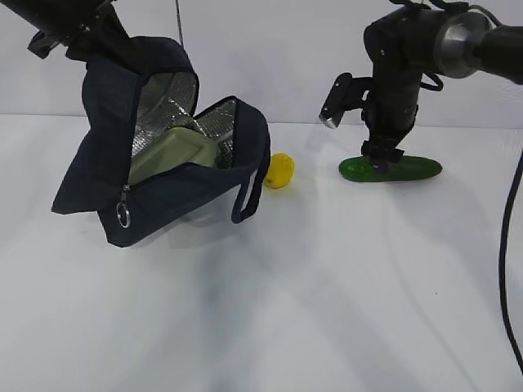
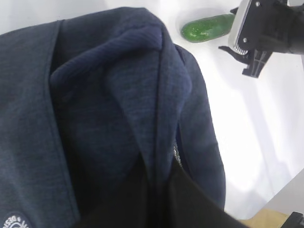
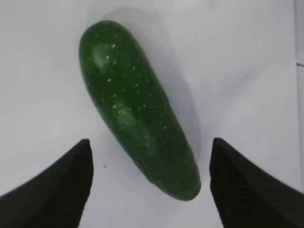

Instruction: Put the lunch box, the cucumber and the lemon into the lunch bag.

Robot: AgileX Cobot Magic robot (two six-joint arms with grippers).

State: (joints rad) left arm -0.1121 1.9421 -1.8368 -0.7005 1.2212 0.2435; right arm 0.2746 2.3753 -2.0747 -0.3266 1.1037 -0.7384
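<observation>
**Bag held open with the box inside, cucumber between spread jaws**

Nearest the exterior camera is a bare stretch of the white table (image 1: pixel 261 327). Beyond it, on the left, the dark navy soft fabric lunch bag (image 1: pixel 106 155) hangs tilted, its lower corner close to the table and its mouth gaping toward the right. A metal ring zipper pull (image 1: pixel 122 216) dangles at its front edge, and a looped handle (image 1: pixel 249 200) droops from the right side. Inside, against the silver foil lining (image 1: pixel 163 102), lies the flat lunch box with the sage-green lid (image 1: pixel 172 155), leaning on a slant.

Just right of the bag, the small bright yellow oval lemon (image 1: pixel 279 171) sits on the table, near the handle but apart from it.

Further right, the dark green, bumpy-skinned cucumber (image 3: pixel 137 128) lies flat on the table. The right gripper (image 3: pixel 149 183) stands over it with jaws spread wide, one black finger (image 3: pixel 52 190) on each side of the cucumber's near end, neither touching it.

At the top left, the left gripper (image 1: pixel 78 37) is clenched on the bag's upper fabric, holding it up; the left wrist view shows bunched navy cloth filling most of the frame.
</observation>
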